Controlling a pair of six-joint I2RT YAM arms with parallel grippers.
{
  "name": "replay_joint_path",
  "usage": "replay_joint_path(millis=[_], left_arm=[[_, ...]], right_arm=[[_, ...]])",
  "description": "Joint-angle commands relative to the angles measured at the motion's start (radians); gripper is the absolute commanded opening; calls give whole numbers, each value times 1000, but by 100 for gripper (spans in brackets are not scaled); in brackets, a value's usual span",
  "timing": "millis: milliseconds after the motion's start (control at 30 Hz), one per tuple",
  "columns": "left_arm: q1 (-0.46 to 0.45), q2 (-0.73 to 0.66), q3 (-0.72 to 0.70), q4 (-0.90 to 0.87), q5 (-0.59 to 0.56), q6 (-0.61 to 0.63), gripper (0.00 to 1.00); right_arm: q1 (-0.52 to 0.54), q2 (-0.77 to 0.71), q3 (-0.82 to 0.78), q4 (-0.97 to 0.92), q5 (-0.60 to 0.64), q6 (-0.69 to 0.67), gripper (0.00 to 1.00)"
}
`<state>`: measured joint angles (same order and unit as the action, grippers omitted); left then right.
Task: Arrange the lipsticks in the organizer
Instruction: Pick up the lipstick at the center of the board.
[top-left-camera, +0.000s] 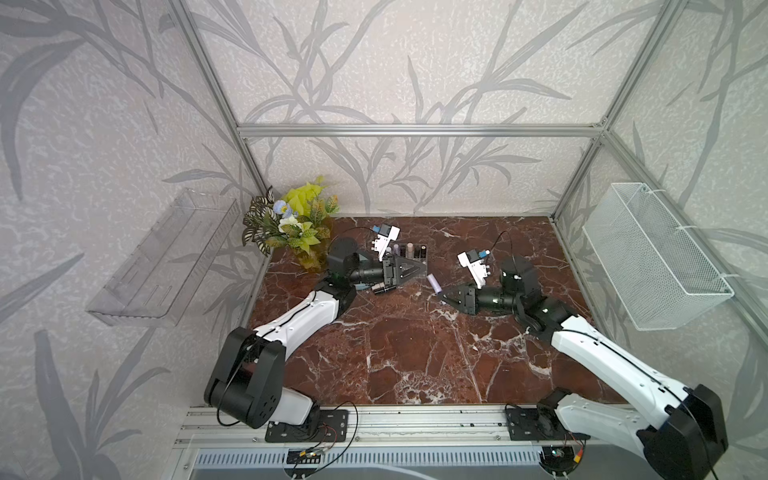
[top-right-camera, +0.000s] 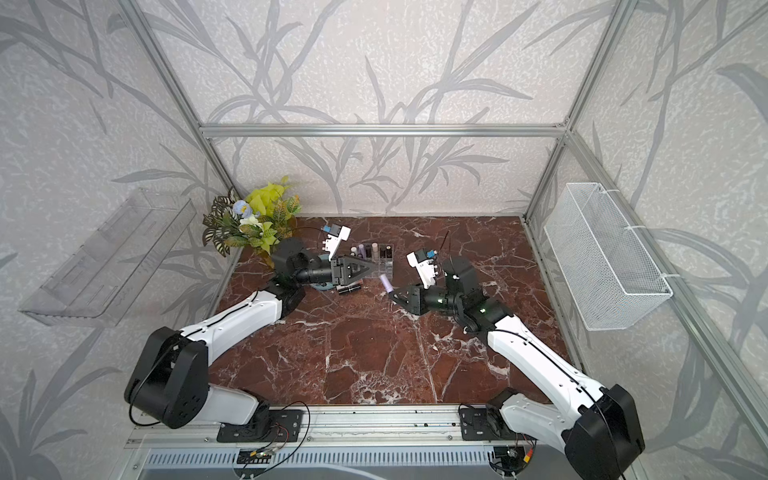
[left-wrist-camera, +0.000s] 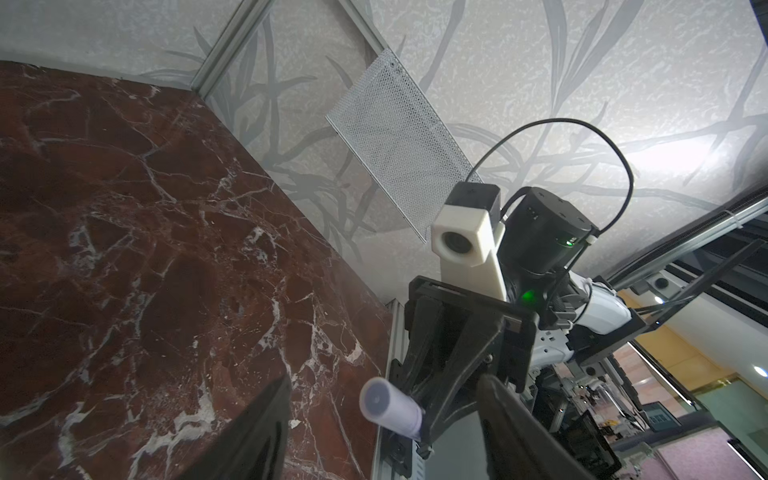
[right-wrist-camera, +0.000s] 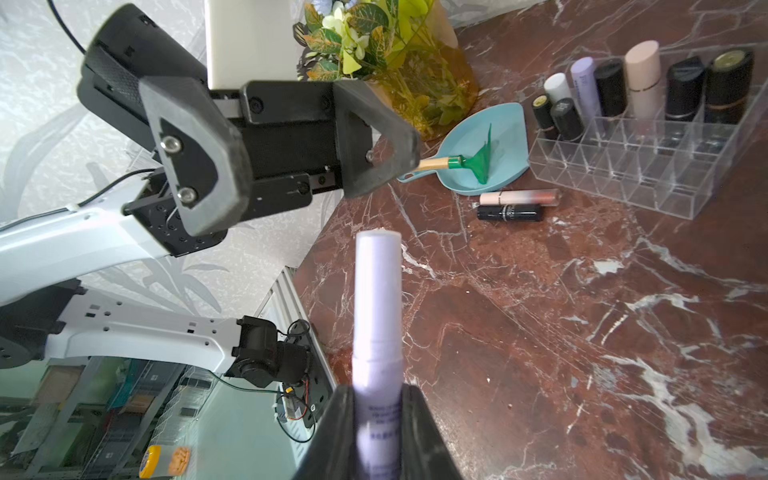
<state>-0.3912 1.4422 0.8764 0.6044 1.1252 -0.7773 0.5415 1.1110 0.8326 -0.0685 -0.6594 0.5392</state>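
R gripper (right-wrist-camera: 376, 401) reads as clamped on the lower end of a lilac lipstick (right-wrist-camera: 377, 299). The tube sticks out past the fingertips, cap end fwd, aimed roughly toward the organizer (right-wrist-camera: 615, 183). In both top views the tube sits btwn the two grippers, above the marble table (top-left-camera: 415, 353), just off the organizer's near corner and not in any compartment. I can't tell how high it is off the surface. L gripper (right-wrist-camera: 286, 141) is released: jaws well apart, nothing btwn them. Seen from above it covers the near part of the organizer. The organizer stands toward the back of the table, near the plant (right-wrist-camera: 374, 41). I count eight standing lipsticks (right-wrist-camera: 610, 85) upright in its rear compartments: mostly black, two w/ gold tops, plus one white, one lilac, one pale pink. Two more lie flat on the table just in front of the organizer, side by side, touching or nearly so: a pale pink tube (right-wrist-camera: 519, 196) and a black tube (right-wrist-camera: 509, 212). A teal dustpan (right-wrist-camera: 498, 124) w/ a green rake (right-wrist-camera: 482, 162) in it sits next to them, btwn plant and organizer.
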Motion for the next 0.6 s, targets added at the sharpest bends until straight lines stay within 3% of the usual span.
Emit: replay_joint_path(millis=[0, 200, 367, 567], left_arm=[[-33, -13, 45, -12, 76, 38, 71], [-62, -7, 57, -16, 99, 47, 61], [-70, -7, 62, -24, 101, 52, 42], [-70, -9, 63, -31, 103, 59, 32]], right_arm=[[-1, -17, -4, 73, -52, 34, 13], [7, -16, 5, 92, -72, 52, 13], [14, -13, 13, 87, -72, 48, 13], [14, -25, 14, 70, -65, 38, 13]])
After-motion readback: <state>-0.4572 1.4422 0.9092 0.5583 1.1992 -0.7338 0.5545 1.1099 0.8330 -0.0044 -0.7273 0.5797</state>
